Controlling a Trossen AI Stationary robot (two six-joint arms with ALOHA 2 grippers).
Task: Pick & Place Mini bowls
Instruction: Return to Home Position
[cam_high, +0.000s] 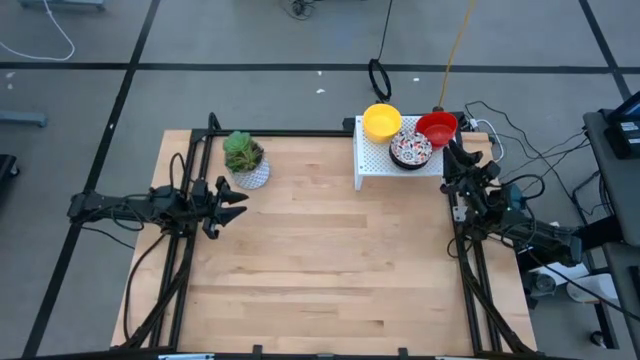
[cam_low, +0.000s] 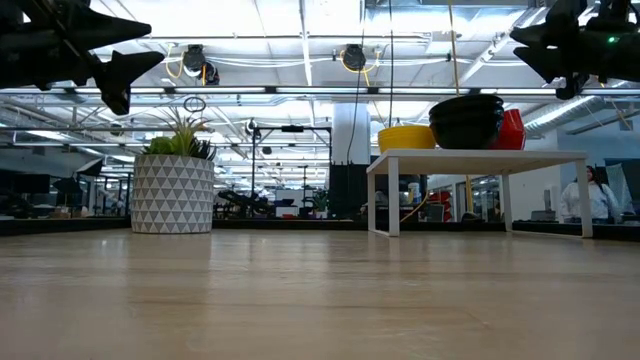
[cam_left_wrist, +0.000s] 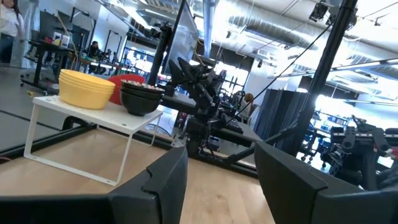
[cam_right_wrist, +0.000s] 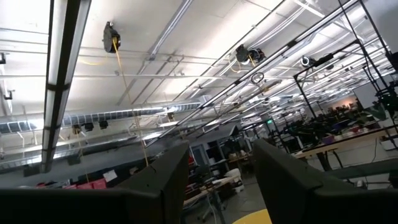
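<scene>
Over the light wooden table (cam_high: 330, 270) the left gripper (cam_high: 242, 198) hangs released and empty near the left edge, the right gripper (cam_high: 455, 152) spread and empty just beside the small white perforated shelf (cam_high: 372, 165) at the far edge, which bears stacked glossy yellow mini bowls (cam_high: 381, 121), white patterned mini bowls (cam_high: 410, 150) and glossy red mini bowls (cam_high: 437, 127).

Both end effectors (cam_left_wrist: 221, 150) (cam_right_wrist: 221, 145) open, aloft.
</scene>
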